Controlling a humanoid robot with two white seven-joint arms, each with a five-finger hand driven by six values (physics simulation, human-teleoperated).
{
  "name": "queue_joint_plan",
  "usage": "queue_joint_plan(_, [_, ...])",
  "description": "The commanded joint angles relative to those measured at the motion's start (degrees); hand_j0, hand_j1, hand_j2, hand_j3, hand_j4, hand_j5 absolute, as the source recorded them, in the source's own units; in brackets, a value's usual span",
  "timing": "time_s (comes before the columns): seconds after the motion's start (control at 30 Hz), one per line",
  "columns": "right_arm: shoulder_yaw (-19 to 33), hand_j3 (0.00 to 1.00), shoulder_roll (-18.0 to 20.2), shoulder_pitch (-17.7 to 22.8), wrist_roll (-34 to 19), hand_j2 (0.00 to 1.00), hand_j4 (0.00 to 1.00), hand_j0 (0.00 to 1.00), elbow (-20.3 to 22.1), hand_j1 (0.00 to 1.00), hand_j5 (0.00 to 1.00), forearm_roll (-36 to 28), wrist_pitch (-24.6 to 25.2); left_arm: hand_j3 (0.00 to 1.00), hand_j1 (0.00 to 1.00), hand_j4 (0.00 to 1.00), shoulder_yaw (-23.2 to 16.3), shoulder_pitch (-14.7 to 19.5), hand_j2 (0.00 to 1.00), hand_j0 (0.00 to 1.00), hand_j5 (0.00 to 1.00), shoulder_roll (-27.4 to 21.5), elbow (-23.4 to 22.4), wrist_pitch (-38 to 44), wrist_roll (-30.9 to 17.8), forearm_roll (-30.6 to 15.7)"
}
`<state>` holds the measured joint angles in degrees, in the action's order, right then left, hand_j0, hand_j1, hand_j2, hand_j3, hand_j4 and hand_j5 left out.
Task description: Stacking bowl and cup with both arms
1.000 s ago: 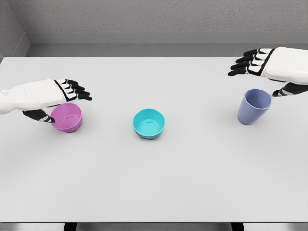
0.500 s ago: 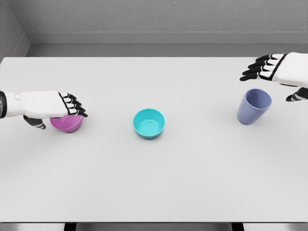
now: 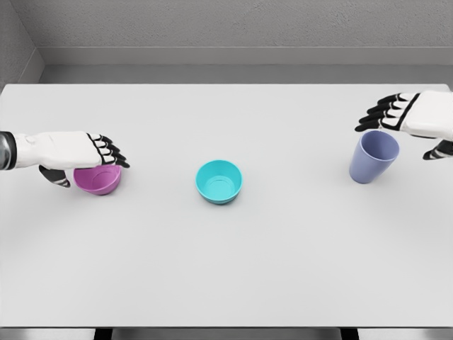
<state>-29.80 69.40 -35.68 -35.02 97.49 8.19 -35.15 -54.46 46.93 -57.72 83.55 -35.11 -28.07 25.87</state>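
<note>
Head view — left hand [image 3: 79, 154]: white shell with black-jointed fingers [image 3: 107, 150], reaching in from the left edge, palm down over the pink bowl; the fingers lie flat across the rim and the thumb curls down at the near left side, so it covers the bowl, but whether it actually grips cannot be told.
Head view — pink bowl [image 3: 99, 180]: small, round, smooth matte plastic in pink-magenta, directly beneath the left hand, its upper rim hidden by the palm; it appears to sit on the counter.
Head view — teal bowl [image 3: 219, 182]: small, round, smooth plastic in turquoise, opening upward with a paler flat bottom showing inside; well to the right of the left hand and well to the left of the right hand, untouched.
Head view — right hand [image 3: 417, 120]: same white shell and black fingers, entering from the right edge, fingers spread and pointing left, thumb hanging lower at the right; it holds nothing.
Head view — lavender cup [image 3: 372, 157]: tapered plastic tumbler in blue-violet, wider at the rim than at the base, upright with a slight tilt; just below and left of the right hand, with no clear contact.
Head view — counter [image 3: 233, 262]: broad, flat, plain white, matte, with a soft shadow beside each vessel.
Head view — room: grey, rough-textured wall [image 3: 233, 25] behind the counter's far edge, with a corner at the upper left.
</note>
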Motion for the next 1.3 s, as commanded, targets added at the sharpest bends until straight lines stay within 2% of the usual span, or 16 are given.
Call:
queue_joint_plan(0.0, [-1.1,1.00,-0.4,0.0,0.0,1.00,1.00,1.00,0.0,1.00,1.00,0.4,0.2,1.00,1.00,1.00,0.0,0.1,1.00,1.00,1.00,0.1,-1.0,0.1,0.0,-0.2])
queue_joint_plan(0.13, [-1.2,1.00,-1.8,-0.2,0.0,1.00,1.00,1.00,-0.8,1.00,1.00,3.9,0.2,1.00,1.00,1.00,0.0,0.1,1.00,1.00,1.00,0.6,-1.8,0.1,0.0,-0.2])
queue_joint_plan(0.33, [-1.2,1.00,-2.7,-0.6,0.0,1.00,1.00,1.00,-4.5,1.00,1.00,4.2,0.2,1.00,1.00,1.00,0.0,0.0,1.00,1.00,1.00,0.6,-1.8,0.1,0.0,-0.1])
queue_joint_plan(0.57, [-2.4,1.00,-5.2,-1.3,0.0,1.00,1.00,1.00,-5.2,1.00,1.00,5.4,0.2,1.00,1.00,1.00,0.0,-0.3,1.00,1.00,1.00,1.6,-2.7,0.1,0.0,-0.1])
queue_joint_plan(0.73, [-3.6,1.00,-5.2,-1.4,0.0,1.00,1.00,1.00,-5.8,1.00,1.00,6.5,0.2,1.00,1.00,1.00,-0.1,-0.3,1.00,1.00,1.00,2.0,-2.9,0.1,-0.1,0.0])
queue_joint_plan(0.8, [-4.0,1.00,-5.2,-1.7,0.0,1.00,1.00,1.00,-5.8,1.00,1.00,6.7,0.2,1.00,1.00,1.00,-0.1,-0.3,1.00,1.00,1.00,3.0,-4.4,0.1,-0.1,0.0])
queue_joint_plan(1.27, [-5.3,1.00,-6.1,-2.1,0.0,1.00,1.00,1.00,-8.6,1.00,1.00,7.5,0.2,1.00,1.00,1.00,-0.2,-0.4,1.00,1.00,1.00,3.0,-4.4,0.1,-0.1,0.8])
